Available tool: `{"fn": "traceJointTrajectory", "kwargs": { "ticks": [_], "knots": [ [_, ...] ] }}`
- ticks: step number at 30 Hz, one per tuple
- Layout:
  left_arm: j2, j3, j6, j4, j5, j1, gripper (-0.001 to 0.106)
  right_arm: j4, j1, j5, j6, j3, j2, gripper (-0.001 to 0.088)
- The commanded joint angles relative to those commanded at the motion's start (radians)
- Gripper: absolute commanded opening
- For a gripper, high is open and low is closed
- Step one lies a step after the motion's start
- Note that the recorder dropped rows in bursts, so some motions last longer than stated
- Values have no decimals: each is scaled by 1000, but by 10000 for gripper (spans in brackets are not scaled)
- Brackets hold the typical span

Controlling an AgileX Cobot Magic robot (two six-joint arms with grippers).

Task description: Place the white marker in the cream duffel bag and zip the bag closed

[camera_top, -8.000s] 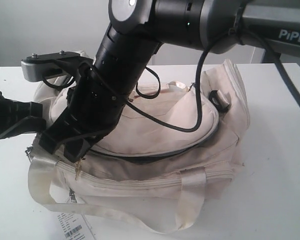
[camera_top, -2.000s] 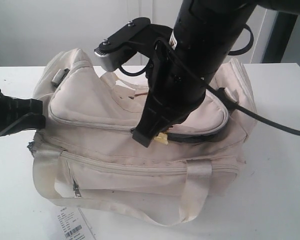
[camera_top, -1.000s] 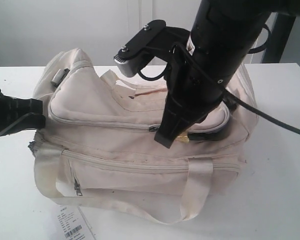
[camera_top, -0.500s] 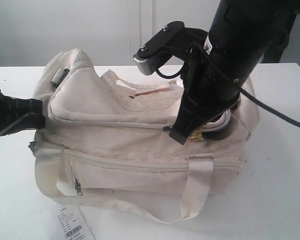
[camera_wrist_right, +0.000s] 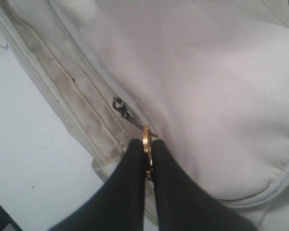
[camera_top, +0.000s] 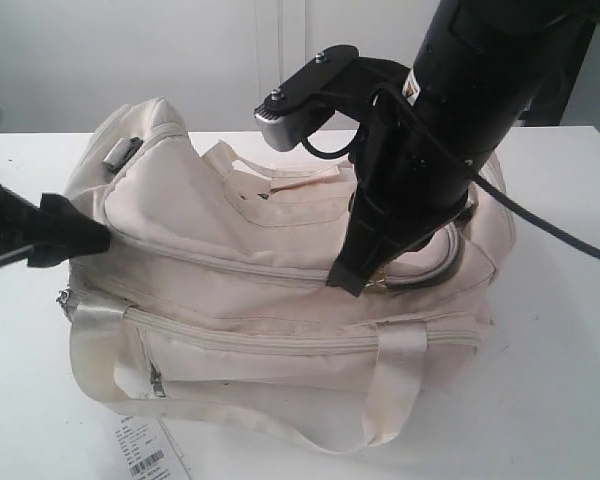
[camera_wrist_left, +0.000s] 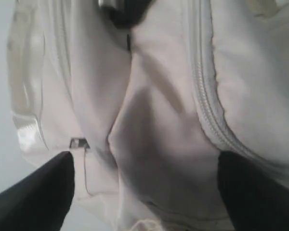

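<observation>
- The cream duffel bag (camera_top: pixel 240 310) sits on the white desk (camera_top: pixel 550 400) with its long axis running left to right. Its curved top zipper faces up and its front pocket faces the near side.
- One strap handle (camera_top: pixel 380 400) loops down the near face onto the desk.
- The right gripper (camera_top: pixel 350 282) reaches down from the upper right onto the top of the bag, right of centre. In the wrist view its jaws are clenched on the gold zipper pull (camera_wrist_right: pixel 146 137), which stands edge-on between the two black fingers.
- Left of those jaws the top zipper lies closed; to their right a dark curved gap (camera_top: pixel 435 272) shows along the flap's edge.
- The left gripper (camera_top: pixel 90 238) comes in from the left and meets the bag's left end. In its wrist view the jaws stand wide apart with cream fabric bulging between them; we cannot tell whether they press on it.
- We cannot tell where the white marker lies.
- A paper tag (camera_top: pixel 145 458) with a barcode lies on the desk at the bag's near left corner.
</observation>
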Motion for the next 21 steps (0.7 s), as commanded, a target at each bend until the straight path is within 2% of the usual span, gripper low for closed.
{"fn": "traceJointTrajectory", "kwargs": {
  "ticks": [2, 6, 8, 11, 14, 16, 19, 21],
  "knots": [
    [-31, -42, 92, 7, 64, 0, 852, 0, 0, -2, 0, 0, 0, 0],
    [-44, -91, 442, -17, 309, -10, 719, 0, 0, -2, 0, 0, 0, 0],
    [-42, -83, 590, -81, 358, -36, 666, 0, 0, -2, 0, 0, 0, 0],
    [-24, -54, 790, -206, 388, -99, 652, 0, 0, 1, -2, 0, 0, 0],
    [12, -21, 950, -228, 386, -178, 652, 0, 0, 6, -2, 0, 0, 0],
    [38, 5, 1045, -230, 314, -225, 652, 0, 0, 5, -2, 0, 0, 0],
    [68, 23, 1148, -292, 188, -270, 652, 0, 0, 7, -2, 0, 0, 0],
    [89, 23, 1191, -357, 172, -285, 652, 0, 0, 9, -2, 0, 0, 0]
  ]
}}
